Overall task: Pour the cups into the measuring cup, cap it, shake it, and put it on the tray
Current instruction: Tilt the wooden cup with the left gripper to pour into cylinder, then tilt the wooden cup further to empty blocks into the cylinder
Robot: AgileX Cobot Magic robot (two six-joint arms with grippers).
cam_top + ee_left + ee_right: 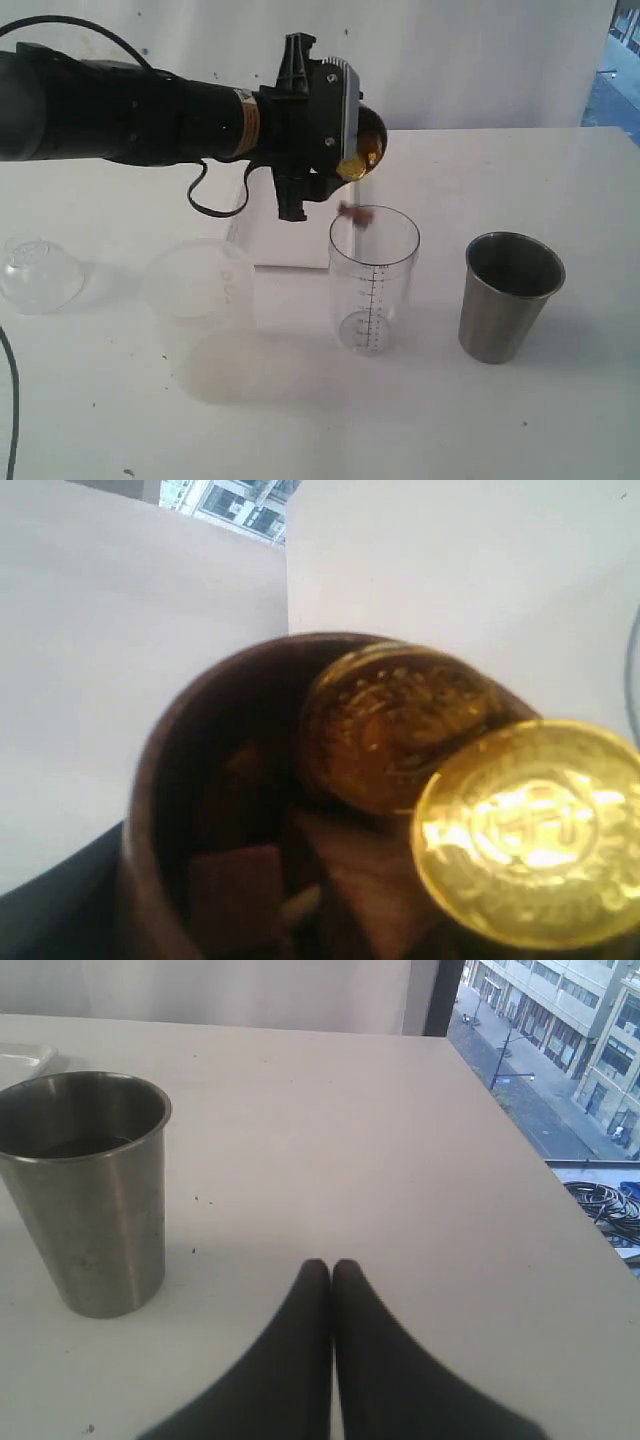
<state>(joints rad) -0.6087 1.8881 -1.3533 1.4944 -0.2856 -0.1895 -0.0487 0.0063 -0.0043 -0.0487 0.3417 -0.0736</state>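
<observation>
Where the left arm reaches in over the table, left gripper [345,128]: clamped on the wooden cup [372,135] and holding it in the air.
Wooden cup: tipped over, mouth turned down toward the measuring cup [373,280]; directly above that cup's open rim and clear of it.
Cup contents: two gold coins [530,830] at the lip, one overlapping the other, with brown chunks [235,895] behind them deeper in the cup.
In the air: one brown piece [355,213] below the wooden cup's mouth, level with the measuring cup's rim.
Measuring cup: upright on the table [420,420], uncapped, its black scale facing the exterior camera.
Steel tumbler [510,295]: upright, just right of the measuring cup and apart from it; something dark sits low inside it in the right wrist view.
Right gripper [332,1270]: fingers pressed together on nothing, well above bare table, near the steel tumbler but not touching it.
Frosted tub [200,300]: near the measuring cup, on its left.
Tray [285,235]: on the table behind the frosted tub and the measuring cup, beneath the left gripper.
Clear dome lid [38,272]: at the far left, well apart from the rest.
</observation>
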